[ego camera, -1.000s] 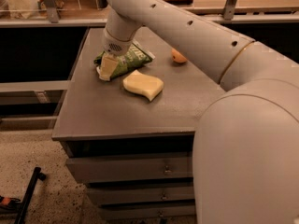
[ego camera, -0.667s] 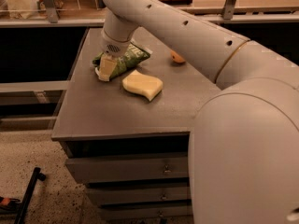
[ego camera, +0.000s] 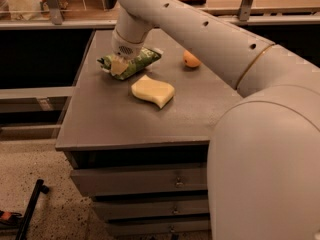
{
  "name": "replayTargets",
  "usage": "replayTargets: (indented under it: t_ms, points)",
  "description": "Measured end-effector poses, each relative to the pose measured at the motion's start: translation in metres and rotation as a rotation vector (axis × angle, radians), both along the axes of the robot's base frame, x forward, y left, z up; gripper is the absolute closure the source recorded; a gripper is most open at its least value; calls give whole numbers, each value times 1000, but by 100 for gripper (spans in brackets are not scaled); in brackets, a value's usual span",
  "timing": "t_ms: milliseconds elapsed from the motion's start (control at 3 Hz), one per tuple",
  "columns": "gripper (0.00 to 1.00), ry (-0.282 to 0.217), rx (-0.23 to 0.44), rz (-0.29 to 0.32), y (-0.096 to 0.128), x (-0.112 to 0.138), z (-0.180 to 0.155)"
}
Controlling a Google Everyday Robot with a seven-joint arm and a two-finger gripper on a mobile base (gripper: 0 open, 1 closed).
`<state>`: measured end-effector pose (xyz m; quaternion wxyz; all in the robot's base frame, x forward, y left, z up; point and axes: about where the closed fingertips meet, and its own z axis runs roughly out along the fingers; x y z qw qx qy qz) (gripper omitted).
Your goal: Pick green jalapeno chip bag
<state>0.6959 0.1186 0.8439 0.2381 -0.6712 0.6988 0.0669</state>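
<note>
The green jalapeno chip bag (ego camera: 140, 60) lies on the grey cabinet top (ego camera: 115, 119) near its back left, a crinkled green foil bag with white ends. My gripper (ego camera: 118, 67) comes down from the big white arm (ego camera: 200, 29) onto the bag's left end and is shut on it. One pale finger (ego camera: 119, 66) shows across the bag's front. The bag's left end looks slightly raised off the top.
A pale yellow wavy sponge (ego camera: 153, 90) lies just in front of the bag. An orange round fruit (ego camera: 191, 59) sits to the right, behind the arm. The arm's white body (ego camera: 265, 169) fills the right foreground. Drawers (ego camera: 145, 184) are below the front edge.
The gripper has closed on the bag's left end. The sponge and the fruit have not moved.
</note>
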Motion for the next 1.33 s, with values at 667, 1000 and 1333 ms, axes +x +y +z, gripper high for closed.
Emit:
replayTargets:
  t_ms: [667, 1000, 1333]
  points:
    - [100, -135, 47, -29, -38, 25, 65]
    - [100, -183, 127, -6, -47, 29, 98]
    - [100, -188, 143, 0, -47, 29, 104]
